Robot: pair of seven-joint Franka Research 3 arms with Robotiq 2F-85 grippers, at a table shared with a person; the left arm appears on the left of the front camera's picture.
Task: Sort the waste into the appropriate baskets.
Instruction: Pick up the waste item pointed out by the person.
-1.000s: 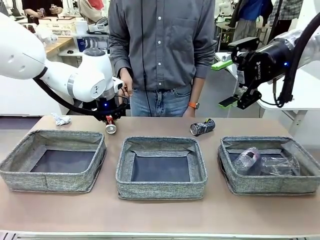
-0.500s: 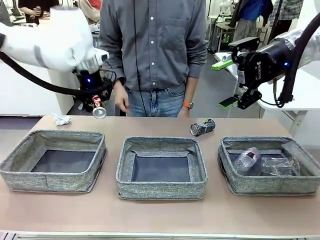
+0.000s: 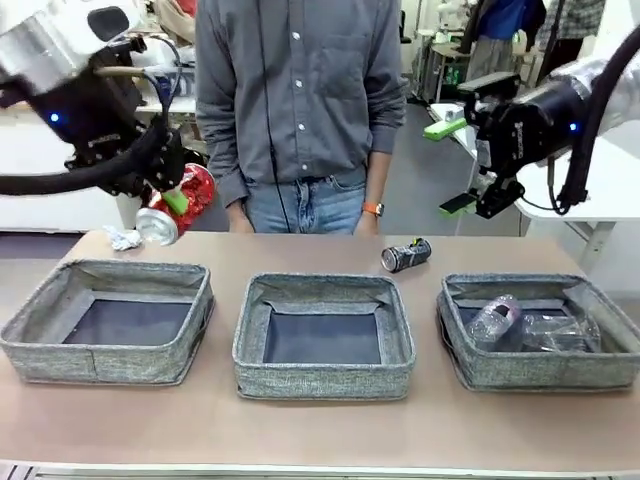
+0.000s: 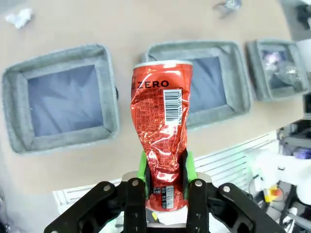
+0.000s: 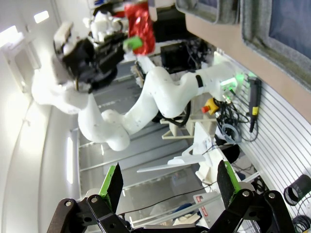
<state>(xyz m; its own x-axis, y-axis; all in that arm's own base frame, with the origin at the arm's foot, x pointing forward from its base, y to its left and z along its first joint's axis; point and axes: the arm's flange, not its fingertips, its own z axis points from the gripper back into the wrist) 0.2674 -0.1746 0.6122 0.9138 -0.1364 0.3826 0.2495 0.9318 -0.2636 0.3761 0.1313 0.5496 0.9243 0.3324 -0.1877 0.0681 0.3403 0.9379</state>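
Note:
My left gripper (image 3: 172, 203) is shut on a crushed red drink can (image 3: 188, 195), held tilted in the air above the back of the left basket (image 3: 100, 362). In the left wrist view the green pads pinch the can (image 4: 163, 126) at its dented lower half, high over the left basket (image 4: 12, 111) and middle basket (image 4: 239, 87). A black-and-silver can (image 3: 405, 254) lies on the table behind the middle basket (image 3: 322, 380). Two clear bottles (image 3: 493, 320) lie in the right basket (image 3: 540, 372). A white paper wad (image 3: 122, 238) sits at the far left. My right gripper (image 3: 462, 166) hangs open and empty, high at the right.
A person in a grey shirt (image 3: 300, 90) stands at the far side of the table, arms down. Bare tabletop (image 3: 320, 430) runs along the front of the three baskets. The right wrist view looks across at my left arm holding the can (image 5: 140, 22).
My left arm has lifted the red can from the table's far edge, up and to the left, tilting it. The person's hand has drawn back. The right arm has stayed still.

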